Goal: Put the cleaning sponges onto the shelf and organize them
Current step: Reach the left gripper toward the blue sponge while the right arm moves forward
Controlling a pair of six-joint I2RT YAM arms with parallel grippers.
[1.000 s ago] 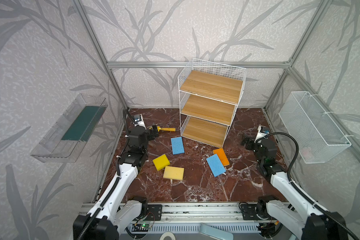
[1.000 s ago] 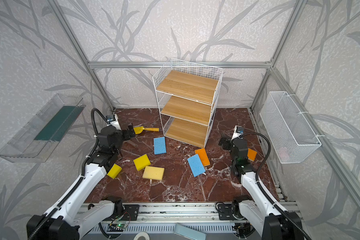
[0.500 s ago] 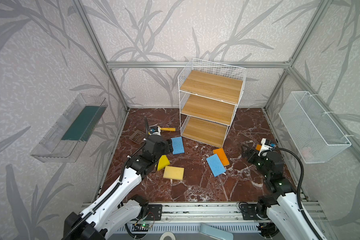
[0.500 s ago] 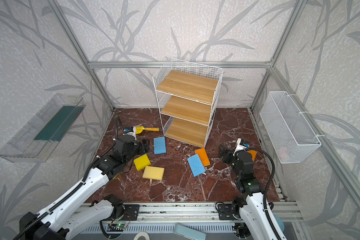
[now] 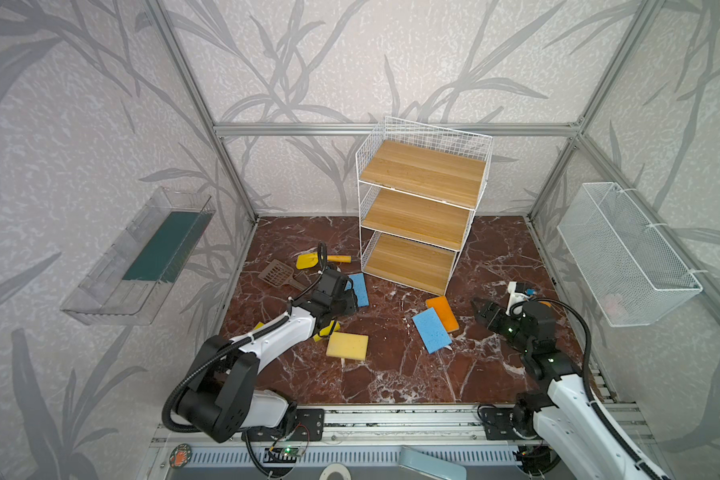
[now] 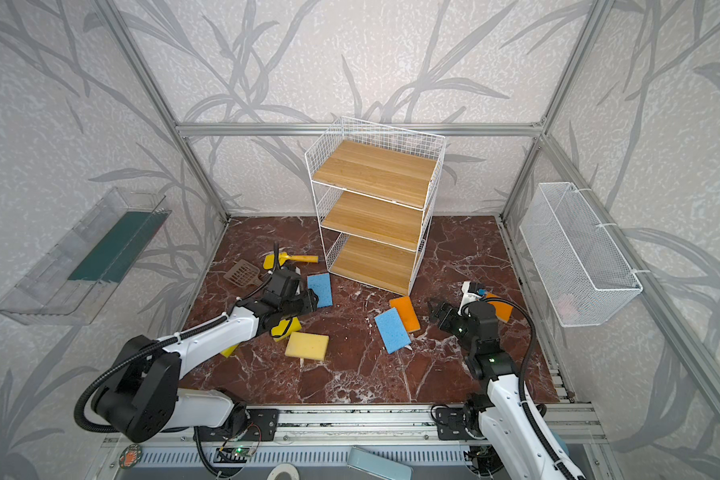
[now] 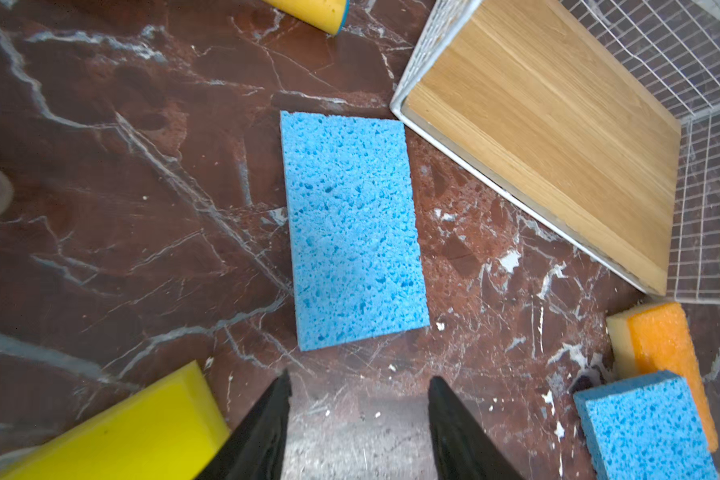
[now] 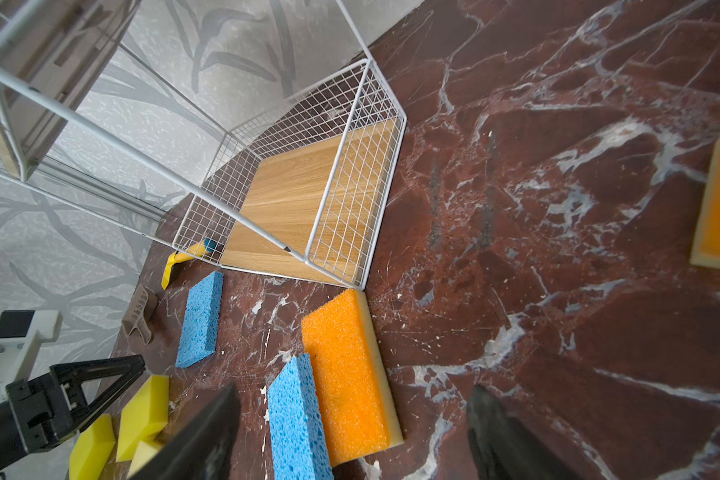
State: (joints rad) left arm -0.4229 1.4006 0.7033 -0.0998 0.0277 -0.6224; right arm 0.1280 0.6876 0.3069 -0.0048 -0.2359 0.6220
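- Red marble floor (image 5: 391, 374) is boxed in by leaf-patterned walls; every sponge in view is seen lying on it.
- Left gripper (image 7: 358, 380) is held partly open and empty, just short of the blue sponge (image 7: 354, 228) lying flat near the shelf's bottom corner.
- Foam is judged light, soft and easily squashed; a pinch across the long edges is advised.
- Shelf (image 5: 416, 216) boards are seen bare.
- Right gripper (image 8: 354, 392) is spread wide and empty, aimed at the orange sponge (image 8: 350, 374), which is touched by a second blue sponge (image 8: 296, 415).
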